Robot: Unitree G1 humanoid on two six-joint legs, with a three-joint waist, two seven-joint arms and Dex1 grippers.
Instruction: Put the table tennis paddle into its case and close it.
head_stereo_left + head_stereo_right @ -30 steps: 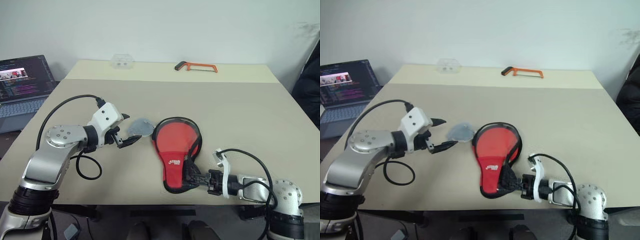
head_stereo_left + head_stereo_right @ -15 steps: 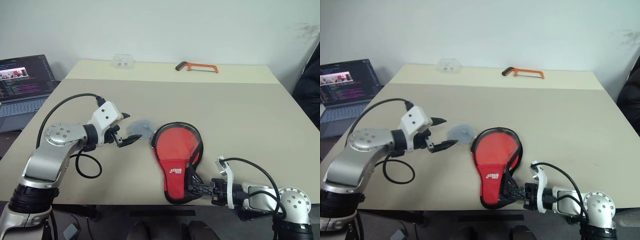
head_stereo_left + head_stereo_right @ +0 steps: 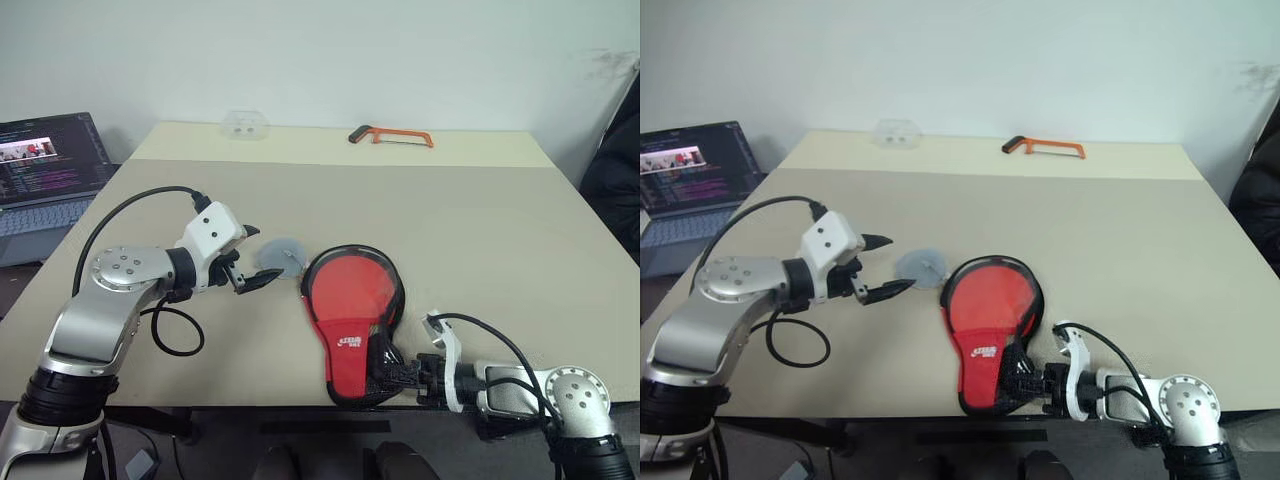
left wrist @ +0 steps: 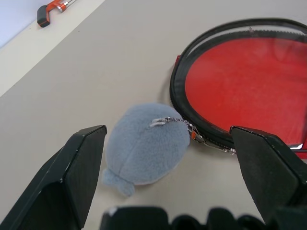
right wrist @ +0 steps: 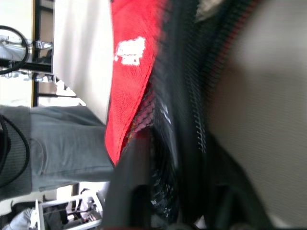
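Note:
The case [image 3: 350, 300] lies red face up with its white logo showing, its narrow end at the table's front edge. My right gripper [image 3: 385, 375] is at that narrow end, against the black mesh and zip edge [image 5: 182, 120]. A small blue-grey plush toy lies beside the case's round end, linked by a small chain [image 4: 178, 120] to the zip. My left gripper [image 3: 265, 254] hovers open just left of the plush toy, one finger on each side of it, touching nothing. The table tennis paddle is hidden.
An orange-framed hacksaw [image 3: 390, 134] and a small clear plastic piece [image 3: 245, 122] lie at the far edge of the beige table [image 3: 450, 220]. An open laptop [image 3: 45, 165] stands off the table's left side. A dark chair back [image 3: 615, 170] is at the right.
My right arm has swung lower along the table's front edge, and the case's narrow end has shifted nearer that edge with it. The left arm and the plush toy have stayed put.

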